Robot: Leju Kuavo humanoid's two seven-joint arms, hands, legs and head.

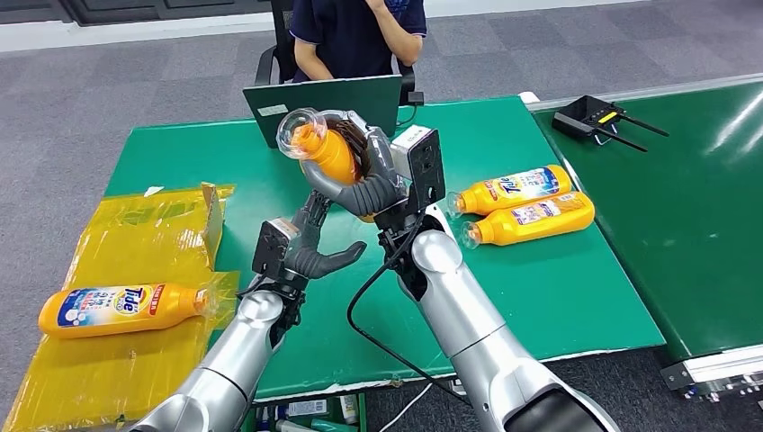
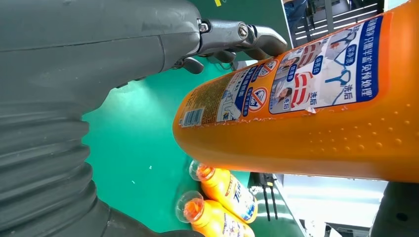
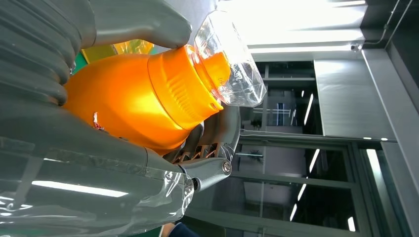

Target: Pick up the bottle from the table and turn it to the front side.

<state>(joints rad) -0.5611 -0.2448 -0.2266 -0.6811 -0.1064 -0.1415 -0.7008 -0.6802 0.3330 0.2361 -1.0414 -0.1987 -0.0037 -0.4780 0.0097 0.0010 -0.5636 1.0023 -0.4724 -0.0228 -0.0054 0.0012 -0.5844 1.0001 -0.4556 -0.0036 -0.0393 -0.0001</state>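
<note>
My right hand (image 1: 364, 175) grips an orange detergent bottle (image 1: 328, 153) and holds it up over the middle of the green table (image 1: 270, 180), its clear cap toward the laptop. The right wrist view has the orange neck and clear cap (image 3: 227, 64) close up, with fingers (image 3: 207, 163) wrapped round the body. My left hand (image 1: 315, 247) hangs just below the bottle with fingers spread, holding nothing. In the left wrist view the bottle's back label (image 2: 316, 69) faces the camera, close beyond the left fingers (image 2: 237, 37).
Two more orange bottles (image 1: 522, 205) lie side by side on the table's right part. Another bottle (image 1: 121, 308) lies on yellow plastic wrap (image 1: 117, 243) at the left. A green laptop (image 1: 328, 103) stands at the far edge, a seated person (image 1: 360, 36) behind it. A black remote (image 1: 594, 117) lies at right.
</note>
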